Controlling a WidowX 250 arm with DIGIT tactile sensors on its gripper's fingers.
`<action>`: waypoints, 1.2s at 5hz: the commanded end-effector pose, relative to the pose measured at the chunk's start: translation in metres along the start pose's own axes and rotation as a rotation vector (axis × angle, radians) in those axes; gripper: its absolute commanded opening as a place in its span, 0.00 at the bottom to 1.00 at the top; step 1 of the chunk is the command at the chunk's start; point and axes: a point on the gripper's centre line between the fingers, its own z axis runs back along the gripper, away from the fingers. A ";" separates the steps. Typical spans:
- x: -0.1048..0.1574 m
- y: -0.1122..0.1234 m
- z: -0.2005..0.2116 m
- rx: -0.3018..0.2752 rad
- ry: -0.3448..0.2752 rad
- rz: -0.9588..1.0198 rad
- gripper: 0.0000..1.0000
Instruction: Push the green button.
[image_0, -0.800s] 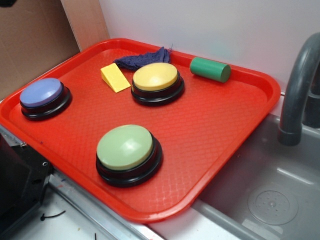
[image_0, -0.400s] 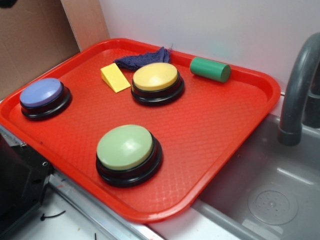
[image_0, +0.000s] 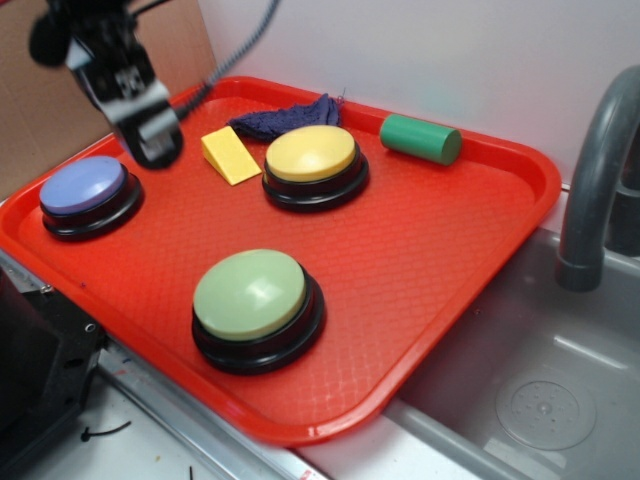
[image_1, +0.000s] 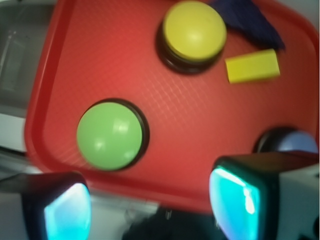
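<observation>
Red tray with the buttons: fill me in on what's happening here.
A robot arm's gripper hangs above the red tray, near the blue button and the yellow wedge. Its jaws are apart and hold nothing. The green button sits untouched at the tray's front, well clear of the gripper. The yellow button, a green cylinder and a dark cloth lie farther back.

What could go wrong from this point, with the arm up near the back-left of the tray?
1. The gripper hangs beside the blue button, far from the green button; a short descent might press blue instead.
2. The yellow button and yellow wedge lie near its likely path and could get bumped.
3. The green button sits near the tray's front rim; an off-centre push may slide it.
</observation>
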 end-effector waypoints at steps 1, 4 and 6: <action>0.003 -0.014 -0.057 0.015 0.188 -0.078 1.00; 0.001 -0.021 -0.066 0.039 0.180 -0.071 1.00; 0.002 -0.027 -0.091 0.011 0.108 -0.072 1.00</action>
